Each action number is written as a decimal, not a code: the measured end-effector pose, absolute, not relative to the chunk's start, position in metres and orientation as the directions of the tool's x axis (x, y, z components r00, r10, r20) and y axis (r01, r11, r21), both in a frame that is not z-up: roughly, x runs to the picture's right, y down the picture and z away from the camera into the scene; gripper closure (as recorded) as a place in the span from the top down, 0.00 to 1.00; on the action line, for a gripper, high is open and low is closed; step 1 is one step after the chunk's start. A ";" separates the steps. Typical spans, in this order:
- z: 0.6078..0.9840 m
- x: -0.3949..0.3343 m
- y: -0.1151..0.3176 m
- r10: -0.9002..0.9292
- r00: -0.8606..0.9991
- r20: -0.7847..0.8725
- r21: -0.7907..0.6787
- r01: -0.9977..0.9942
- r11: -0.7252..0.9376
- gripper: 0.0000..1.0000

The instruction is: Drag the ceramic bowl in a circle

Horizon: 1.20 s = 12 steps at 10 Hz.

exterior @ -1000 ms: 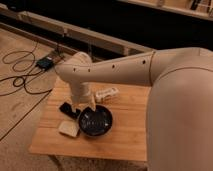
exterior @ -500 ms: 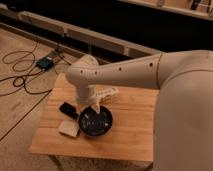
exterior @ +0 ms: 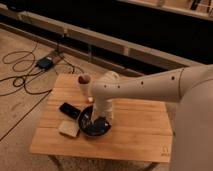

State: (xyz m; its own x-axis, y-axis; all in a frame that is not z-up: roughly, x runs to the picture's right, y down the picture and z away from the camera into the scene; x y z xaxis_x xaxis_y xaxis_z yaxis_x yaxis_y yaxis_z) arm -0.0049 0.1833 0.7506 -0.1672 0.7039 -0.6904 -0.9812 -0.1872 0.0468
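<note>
Where the white arm (exterior: pixel 145 87) is bent down over the wooden desk (exterior: pixel 135 130), the gripper (exterior: pixel 98 121) is found low at the ceramic bowl (exterior: pixel 95 130). The gripper is held over the inside of the bowl and is partly hidden by the thick end of the arm. It is partly open, not clenched.

The bowl is dark and round. It is set near the front of the desk, toward the left side of the view. A pale square block (exterior: pixel 69 128) is laid just beside the bowl, on its left. A flat black phone (exterior: pixel 70 109) is laid a little behind that block, near the bowl but apart from it. A dark red round thing (exterior: pixel 83 80) is seen at the back edge of the desk, well apart from the bowl. On the floor at the left, a small dark box (exterior: pixel 45 63) is joined to black cables (exterior: pixel 20 82).
</note>
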 end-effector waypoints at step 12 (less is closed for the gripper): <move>0.836 0.037 0.215 0.662 -0.272 -0.699 0.147 -0.960 -0.239 0.22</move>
State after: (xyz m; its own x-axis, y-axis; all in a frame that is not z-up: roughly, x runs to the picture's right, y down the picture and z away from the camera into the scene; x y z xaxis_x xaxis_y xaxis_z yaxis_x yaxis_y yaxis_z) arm 0.0365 0.2151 0.8360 -0.2717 0.6619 -0.6986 -0.9598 -0.2391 0.1467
